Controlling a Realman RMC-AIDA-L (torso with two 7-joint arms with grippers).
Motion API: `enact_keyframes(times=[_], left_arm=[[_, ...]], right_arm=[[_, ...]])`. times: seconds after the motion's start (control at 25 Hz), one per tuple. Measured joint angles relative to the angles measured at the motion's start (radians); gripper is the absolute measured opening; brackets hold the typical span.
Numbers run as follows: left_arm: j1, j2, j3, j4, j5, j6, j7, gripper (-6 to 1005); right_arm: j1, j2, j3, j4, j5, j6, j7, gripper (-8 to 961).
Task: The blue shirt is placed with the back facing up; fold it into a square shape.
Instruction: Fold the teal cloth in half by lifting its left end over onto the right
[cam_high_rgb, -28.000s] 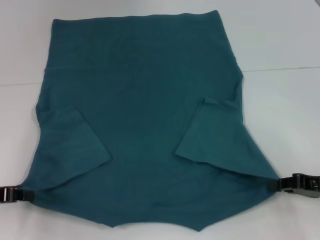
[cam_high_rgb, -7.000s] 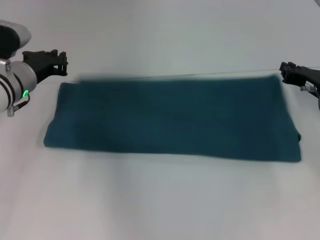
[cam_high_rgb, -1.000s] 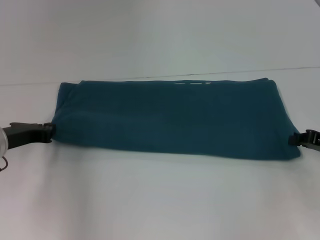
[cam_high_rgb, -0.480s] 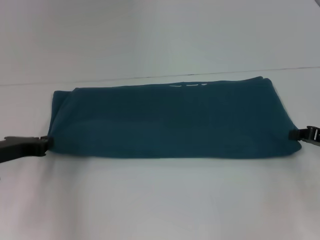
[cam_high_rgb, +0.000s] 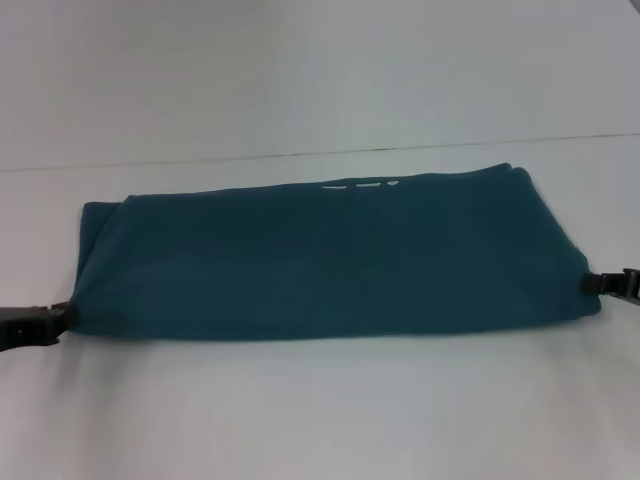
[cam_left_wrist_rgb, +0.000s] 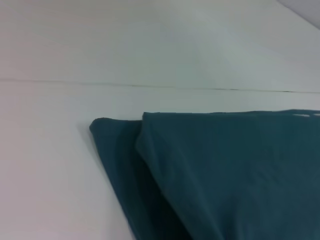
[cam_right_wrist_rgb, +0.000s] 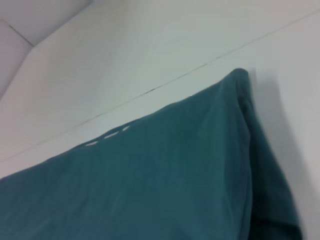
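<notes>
You can read no text, label, brand, number or sign anywhere here. The nearest thing to writing is a short row of white marks along the far folded edge of the blue shirt (cam_high_rgb: 330, 260); in the head view they show as a few small dashes, and in the right wrist view as three or four pale strokes on the same edge of the shirt (cam_right_wrist_rgb: 150, 185). They are only slivers peeking out of the fold, too little for you to make out any letter. The left wrist view shows plain fabric and, at its right edge, a bit of the white marks.
</notes>
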Motion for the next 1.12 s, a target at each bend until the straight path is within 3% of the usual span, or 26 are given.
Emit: enact_keyframes(times=[0.56,0.88,1.08,1.12], left_arm=[[0.018,0.002,-0.067,0.023,0.026,0.022,0.026,49],[0.015,0.004,-0.068,0.023,0.028,0.023,0.033,51],[0.012,0.006,-0.073,0.024,0.028,0.032,0.029,53],[0.012,0.006,-0.073,0.025,0.029,0.035,0.029,53]], right_arm=[[-0.051,0.012,0.028,-0.008,0.009,-0.054,-0.024,9],[-0.041,0.024,0.031,-0.008,0.011,-0.055,-0.042,9],[-0.029,0.02,0.026,-0.009,0.011,-0.086,-0.063,19],[-0.026,0.017,0.026,-0.009,0.011,-0.098,-0.071,61]])
